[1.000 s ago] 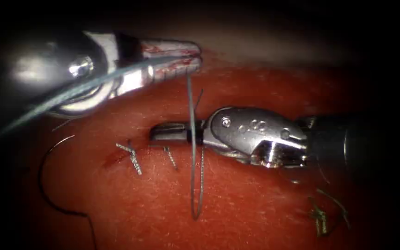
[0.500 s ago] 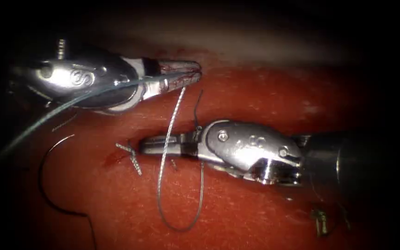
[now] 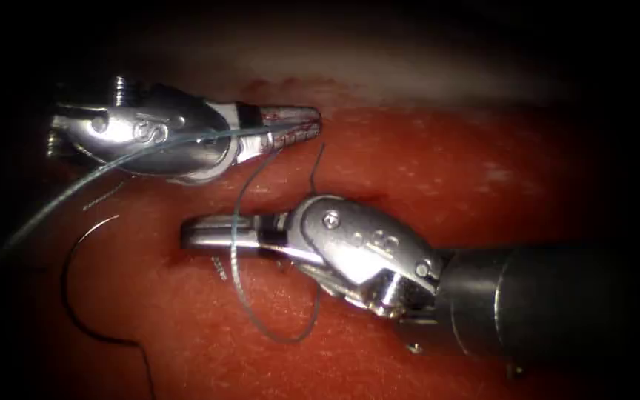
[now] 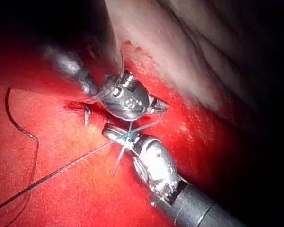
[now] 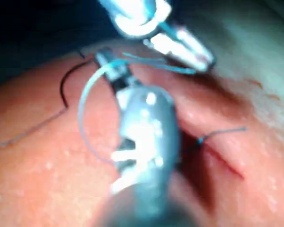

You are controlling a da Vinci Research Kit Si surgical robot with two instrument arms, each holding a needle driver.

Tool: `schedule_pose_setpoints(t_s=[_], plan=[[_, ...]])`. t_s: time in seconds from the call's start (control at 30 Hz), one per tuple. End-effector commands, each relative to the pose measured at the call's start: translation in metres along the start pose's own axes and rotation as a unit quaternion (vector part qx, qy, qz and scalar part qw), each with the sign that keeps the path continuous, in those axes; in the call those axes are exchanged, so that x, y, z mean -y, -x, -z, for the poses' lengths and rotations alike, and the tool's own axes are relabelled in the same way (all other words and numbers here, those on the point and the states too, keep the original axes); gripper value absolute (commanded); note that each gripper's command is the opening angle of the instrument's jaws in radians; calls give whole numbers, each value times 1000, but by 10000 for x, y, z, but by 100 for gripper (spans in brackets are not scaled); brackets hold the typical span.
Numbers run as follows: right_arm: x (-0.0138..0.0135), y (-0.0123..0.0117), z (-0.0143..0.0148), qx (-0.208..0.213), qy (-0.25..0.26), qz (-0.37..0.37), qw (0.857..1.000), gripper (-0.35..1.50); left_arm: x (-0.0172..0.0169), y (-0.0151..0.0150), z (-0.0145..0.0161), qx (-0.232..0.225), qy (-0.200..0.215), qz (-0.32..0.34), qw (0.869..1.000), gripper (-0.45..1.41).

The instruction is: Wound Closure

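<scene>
My left tool [image 3: 314, 122] comes in from the upper left and is shut on the blue-grey thread [image 3: 237, 215]. From its jaws the thread drops in a wide loop around my right tool's jaws and back up under them. My right tool [image 3: 185, 233] lies low over the cut [image 3: 174, 255], pointing left, jaws shut with nothing held between them. The curved needle [image 3: 64, 285] lies free on the tissue [image 3: 483, 170] left of the cut, not in the tissue, its thread trailing down. A short thread tail [image 3: 317, 167] stands up from the tissue above the right tool.
A long strand [image 3: 75, 185] runs from the left tool down to the left edge. A small stitch end [image 3: 220, 270] lies under the right jaws. The tissue's pale far edge [image 3: 409, 81] rises behind the tools.
My right tool has slid left along the cut, its shaft coming further in. The thread loop has widened and moved left around its jaws. My left tool has come slightly down the picture, still holding thread.
</scene>
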Motion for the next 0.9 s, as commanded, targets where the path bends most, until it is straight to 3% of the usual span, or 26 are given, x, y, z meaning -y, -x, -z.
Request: schedule_pose_setpoints(t_s=[0.03, 0.4, 0.9], plan=[[0, 7, -1, -5, 2, -4, 1000, 15, -5, 7, -8, 1, 1, 1, 1000, -35], [2, -5, 16, -46, -3, -23, 999, 20, -4, 34, -16, 8, -3, 3, 1000, -35], [-15, -17, 52, -99, 65, -38, 992, 22, -33, 56, -20, 16, -5, 1, 1000, -35]])
